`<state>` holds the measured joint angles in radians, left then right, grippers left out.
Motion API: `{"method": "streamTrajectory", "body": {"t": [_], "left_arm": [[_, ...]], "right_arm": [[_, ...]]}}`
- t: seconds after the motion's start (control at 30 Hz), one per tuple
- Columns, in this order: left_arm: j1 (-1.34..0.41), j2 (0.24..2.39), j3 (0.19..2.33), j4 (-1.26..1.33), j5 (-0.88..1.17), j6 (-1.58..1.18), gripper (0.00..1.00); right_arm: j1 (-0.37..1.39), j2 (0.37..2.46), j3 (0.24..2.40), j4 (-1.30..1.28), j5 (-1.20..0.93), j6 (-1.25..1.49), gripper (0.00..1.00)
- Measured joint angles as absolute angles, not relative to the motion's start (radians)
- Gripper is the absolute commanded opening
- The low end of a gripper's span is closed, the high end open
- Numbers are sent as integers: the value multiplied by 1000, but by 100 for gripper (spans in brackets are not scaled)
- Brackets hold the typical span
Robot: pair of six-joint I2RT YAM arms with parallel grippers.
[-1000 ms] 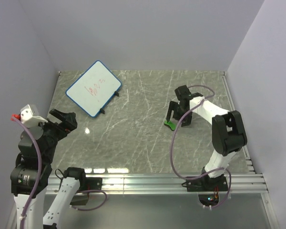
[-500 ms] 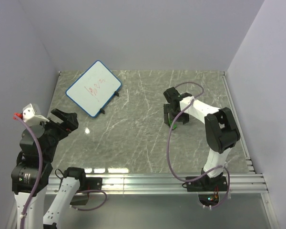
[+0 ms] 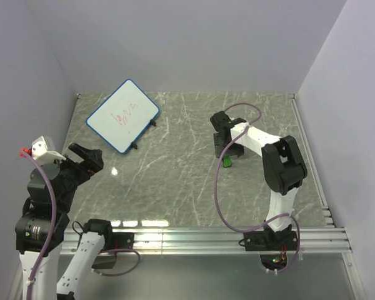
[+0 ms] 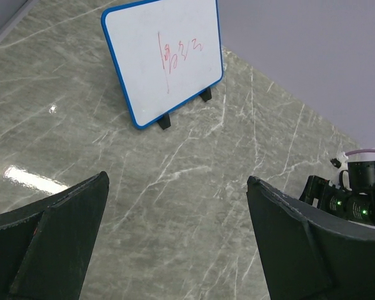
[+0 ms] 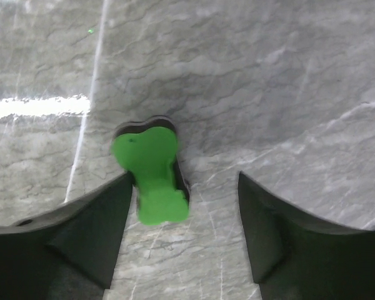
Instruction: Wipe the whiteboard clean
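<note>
The whiteboard (image 3: 123, 115), white with a blue frame and black feet, stands tilted at the back left and bears red scribbles; it also shows in the left wrist view (image 4: 164, 59). The green bow-shaped eraser (image 3: 227, 162) lies on the table right of centre. In the right wrist view the eraser (image 5: 151, 174) lies between the open fingers, up against the left one. My right gripper (image 3: 225, 150) is low over it, open. My left gripper (image 3: 87, 159) is open and empty, raised at the near left, well short of the whiteboard.
The grey marble tabletop (image 3: 175, 181) is bounded by pale walls at the back and sides. A metal rail (image 3: 206, 237) runs along the near edge and another along the right edge (image 3: 309, 156). The right arm's cable (image 3: 222, 187) loops over the table.
My right gripper has mainly turned, low above the green eraser, which has shifted slightly. The left arm has barely moved. The whiteboard has not moved.
</note>
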<state>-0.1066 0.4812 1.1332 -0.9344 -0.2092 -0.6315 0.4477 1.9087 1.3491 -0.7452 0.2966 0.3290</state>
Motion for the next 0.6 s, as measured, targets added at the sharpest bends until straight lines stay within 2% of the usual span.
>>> {"method": "streamTrajectory", "body": {"t": [0.1, 0.2, 0.43, 0.57, 0.6], "left_arm": [[-106, 482, 1126, -934, -209, -633, 97], [-107, 484, 1120, -934, -208, -633, 98], [-107, 496, 1120, -934, -209, -637, 98], [-107, 500, 1120, -934, -210, -636, 98], [-106, 503, 1120, -934, -210, -636, 98]], "right_arm": [[459, 1909, 1345, -740, 283, 323, 55], [466, 1914, 1346, -740, 273, 323, 50], [472, 1935, 1347, -734, 262, 323, 46], [472, 1942, 1335, -725, 262, 321, 37], [472, 1942, 1335, -724, 262, 320, 32]]}}
